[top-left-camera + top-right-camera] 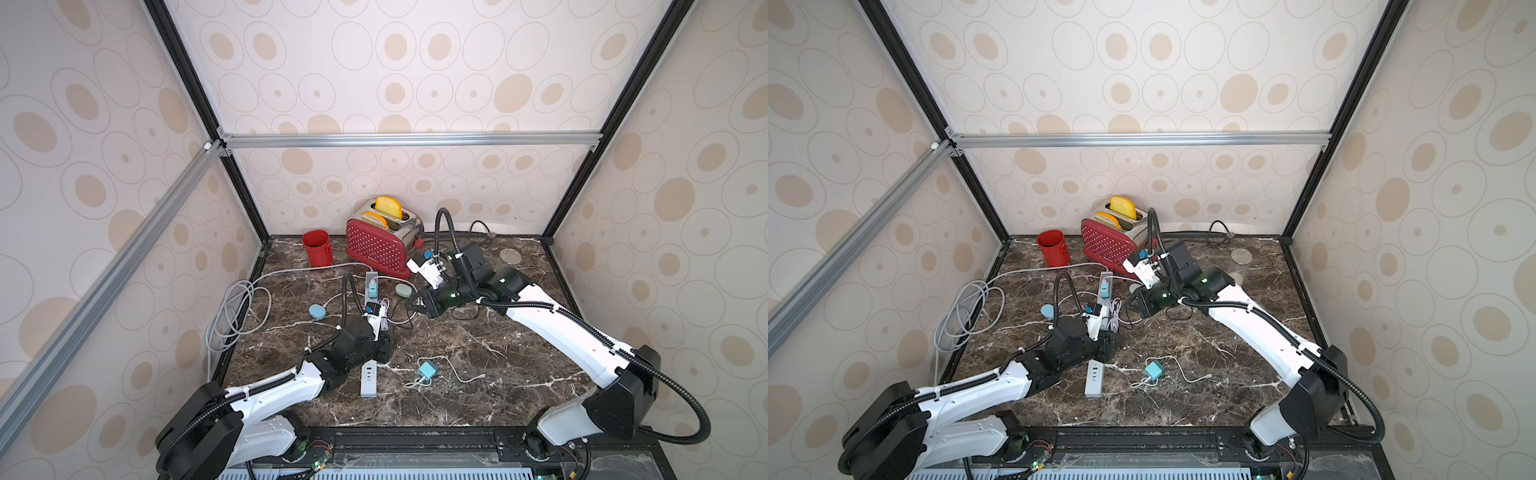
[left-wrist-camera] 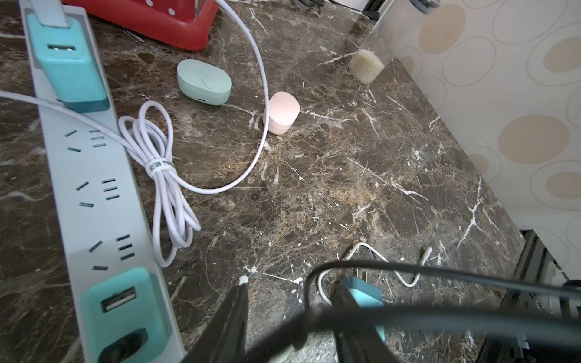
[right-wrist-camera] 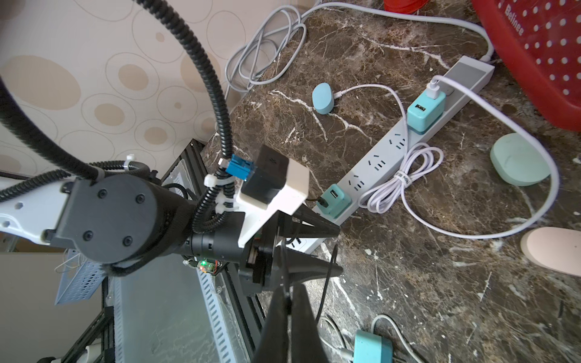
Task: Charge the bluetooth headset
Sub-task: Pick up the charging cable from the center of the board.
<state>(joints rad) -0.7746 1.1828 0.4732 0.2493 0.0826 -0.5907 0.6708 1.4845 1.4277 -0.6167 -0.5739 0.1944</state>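
step: leading the black cable (image 2: 440,272) from the teal adapter (image 3: 334,196) to a headset case.
left gripper (image 3: 340,249): jaws apart, cable running between them.
right gripper (image 3: 287,294): pinched together on the black cable.
headset: mint case (image 2: 204,81) and pink case (image 2: 281,113), both unplugged, beside the power strip (image 2: 94,195) towards the table's back edge.
next: the free plug must meet a case's port squarely; which case cannot be told.

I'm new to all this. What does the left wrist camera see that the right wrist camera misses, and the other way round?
Only the left wrist view: a clear jar with pale grains in it, beside the wall.
Only the right wrist view: the blue earbud case with a white cable plugged into it, and the coiled grey cord.
Both: the power strip, the green case, the pink case, the bundled white lead and the thin black cable.
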